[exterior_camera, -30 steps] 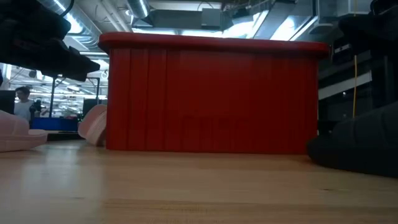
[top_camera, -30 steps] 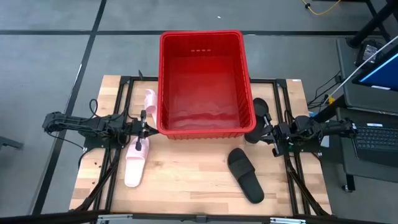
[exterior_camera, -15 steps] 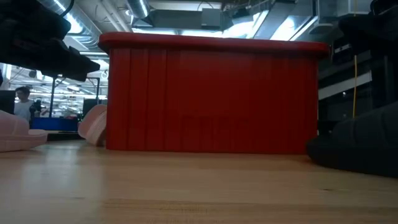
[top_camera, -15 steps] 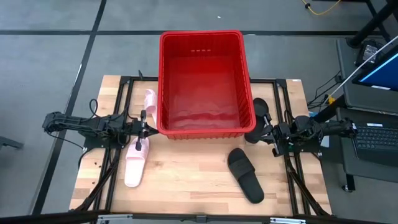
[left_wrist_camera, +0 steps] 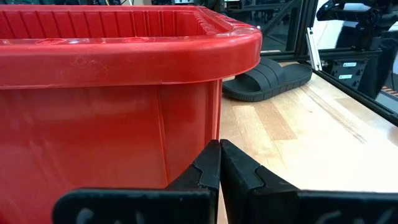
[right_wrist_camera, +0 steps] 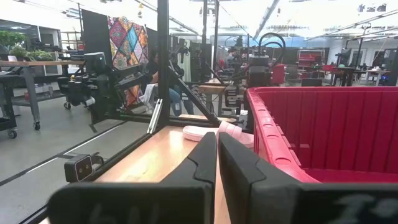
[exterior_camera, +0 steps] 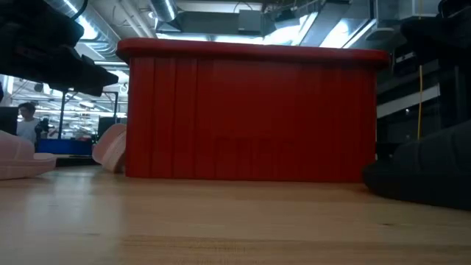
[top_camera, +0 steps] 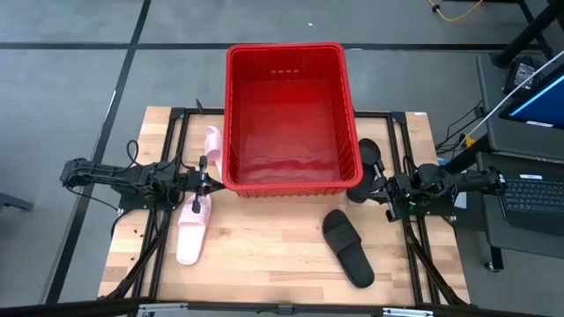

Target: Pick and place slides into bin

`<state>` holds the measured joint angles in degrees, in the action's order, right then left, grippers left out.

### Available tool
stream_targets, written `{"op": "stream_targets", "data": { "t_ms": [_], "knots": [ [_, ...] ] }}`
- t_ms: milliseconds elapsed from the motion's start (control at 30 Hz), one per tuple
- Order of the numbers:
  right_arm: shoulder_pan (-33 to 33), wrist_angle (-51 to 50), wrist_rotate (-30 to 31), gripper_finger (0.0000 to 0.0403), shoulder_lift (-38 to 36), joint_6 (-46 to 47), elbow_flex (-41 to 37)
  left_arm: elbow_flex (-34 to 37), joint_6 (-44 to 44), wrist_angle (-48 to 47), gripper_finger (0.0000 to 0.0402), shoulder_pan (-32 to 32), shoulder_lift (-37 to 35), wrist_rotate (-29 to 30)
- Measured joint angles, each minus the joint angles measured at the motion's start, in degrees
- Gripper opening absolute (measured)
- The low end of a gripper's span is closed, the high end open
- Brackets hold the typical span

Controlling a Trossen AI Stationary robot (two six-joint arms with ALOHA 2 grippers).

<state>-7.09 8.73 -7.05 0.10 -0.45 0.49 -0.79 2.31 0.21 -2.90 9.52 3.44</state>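
The red bin [top_camera: 286, 114] stands at the middle far part of the table and is empty. One pink slide [top_camera: 194, 231] lies flat at the left. The other pink slide [top_camera: 212, 141] stands on edge against the bin's left wall. One black slide [top_camera: 346, 247] lies at the near right. The other black slide [top_camera: 368, 157] lies by the bin's right wall. My left gripper [top_camera: 204, 183] is shut and empty, close beside the bin's near left corner [left_wrist_camera: 211, 118]. My right gripper [top_camera: 370, 187] is shut and empty by the bin's near right corner.
Black frame rails [top_camera: 167, 220] run along the table's left and right sides under both arms. Bare wood [top_camera: 264, 255] lies between the flat pink slide and the near black slide. A desk with a keyboard [top_camera: 533, 194] stands beyond the right edge.
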Motion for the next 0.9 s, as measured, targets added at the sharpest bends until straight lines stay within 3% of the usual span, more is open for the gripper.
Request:
{"op": "stream_targets", "data": {
  "t_ms": [900],
  "knots": [
    [0.0, -0.1, 0.0, 0.0021, 0.0, -0.5, 0.0, 0.0, 0.0, 0.0, 0.0001, 0.0, 0.0, 0.0]
  ]
}}
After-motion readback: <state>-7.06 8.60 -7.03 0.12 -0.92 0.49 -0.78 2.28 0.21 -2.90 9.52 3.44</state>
